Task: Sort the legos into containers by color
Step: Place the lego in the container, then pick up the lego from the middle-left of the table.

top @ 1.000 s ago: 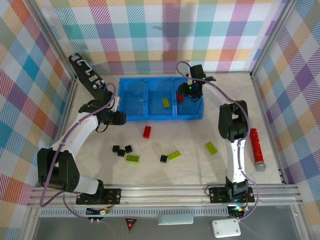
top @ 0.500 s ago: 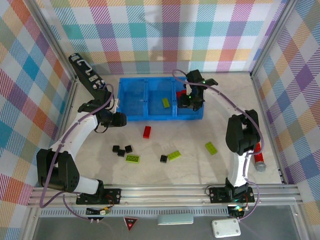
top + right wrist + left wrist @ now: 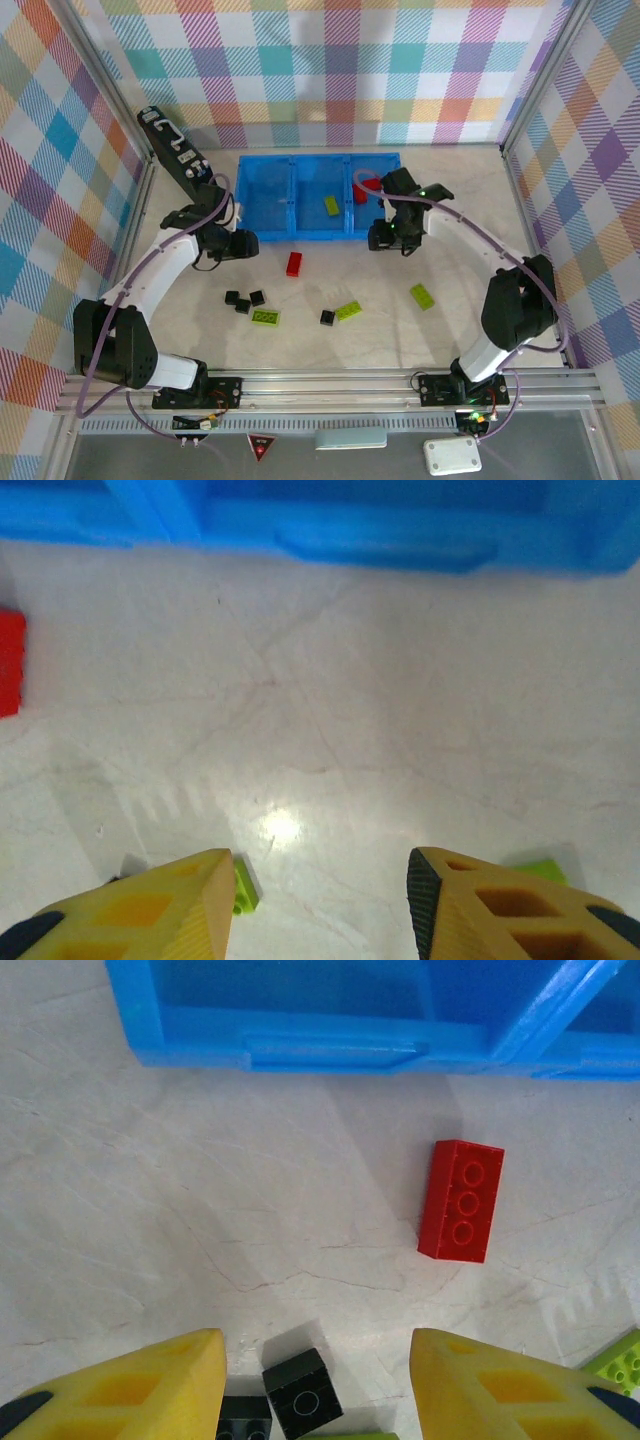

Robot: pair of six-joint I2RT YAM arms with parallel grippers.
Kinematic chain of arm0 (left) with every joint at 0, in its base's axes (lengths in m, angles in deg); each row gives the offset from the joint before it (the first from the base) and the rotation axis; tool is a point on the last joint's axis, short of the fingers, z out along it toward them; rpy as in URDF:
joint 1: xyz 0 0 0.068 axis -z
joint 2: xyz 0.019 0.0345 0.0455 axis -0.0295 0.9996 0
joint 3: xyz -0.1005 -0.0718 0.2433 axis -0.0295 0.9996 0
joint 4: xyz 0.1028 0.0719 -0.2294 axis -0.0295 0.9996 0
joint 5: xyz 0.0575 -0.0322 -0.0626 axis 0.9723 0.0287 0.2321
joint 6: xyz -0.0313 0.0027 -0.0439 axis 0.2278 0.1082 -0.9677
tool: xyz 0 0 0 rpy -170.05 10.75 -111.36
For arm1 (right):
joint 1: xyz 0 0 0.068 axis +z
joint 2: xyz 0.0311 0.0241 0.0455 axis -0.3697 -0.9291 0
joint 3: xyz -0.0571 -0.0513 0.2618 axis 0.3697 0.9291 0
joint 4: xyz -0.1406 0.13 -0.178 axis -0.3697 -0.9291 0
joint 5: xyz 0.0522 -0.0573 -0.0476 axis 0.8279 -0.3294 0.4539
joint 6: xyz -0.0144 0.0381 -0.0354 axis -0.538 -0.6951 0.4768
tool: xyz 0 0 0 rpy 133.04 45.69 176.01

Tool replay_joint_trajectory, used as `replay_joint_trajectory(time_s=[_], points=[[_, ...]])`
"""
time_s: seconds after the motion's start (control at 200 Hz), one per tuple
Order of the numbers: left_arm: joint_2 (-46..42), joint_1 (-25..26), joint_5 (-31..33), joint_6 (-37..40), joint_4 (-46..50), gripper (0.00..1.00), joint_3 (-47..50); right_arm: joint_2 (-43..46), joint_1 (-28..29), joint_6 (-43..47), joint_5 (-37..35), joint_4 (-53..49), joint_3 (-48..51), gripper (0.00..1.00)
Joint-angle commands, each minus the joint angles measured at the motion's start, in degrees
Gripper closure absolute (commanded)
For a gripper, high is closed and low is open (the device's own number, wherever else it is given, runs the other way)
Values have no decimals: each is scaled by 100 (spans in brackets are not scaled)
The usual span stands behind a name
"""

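Lime green studded plastic bricks [image 3: 266, 317] and small black cube-shaped plastic bricks [image 3: 245, 298] lie loose on the pale table [image 3: 400, 330]. Left gripper [image 3: 315, 1360], released and empty, hangs near 1 black brick [image 3: 297, 1392]; square the jaws across its sides before closing. Right gripper [image 3: 320, 880]: released, empty. Beyond, 1 red studded plastic brick [image 3: 462, 1200] lies near the bright blue 3-compartment plastic bin [image 3: 330, 1050]

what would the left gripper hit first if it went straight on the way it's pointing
Probably the small black cube-shaped plastic brick lying in line with the left gripper, else the pale tabletop beside it; depth is unclear.
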Motion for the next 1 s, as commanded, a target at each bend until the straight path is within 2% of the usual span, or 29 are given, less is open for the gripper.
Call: replay_joint_trajectory(time_s=[0.0, 0.41, 0.765, 0.995], points=[[-23, 161, 141, -254, -4, 49, 208, 400, 103, -226, -54, -158, 261, 49], [89, 887, 608, -1028, -10, 49, 862, 956, 244, -432, -74, -67, 1129, 49], [410, 1356, 1029, -2061, -338, 49, 1210, 963, 359, -480, -151, -70, 1257, 49], [672, 1445, 1258, -2490, -406, 49, 1251, 1125, 400, -486, -351, -240, 1259, 49]])
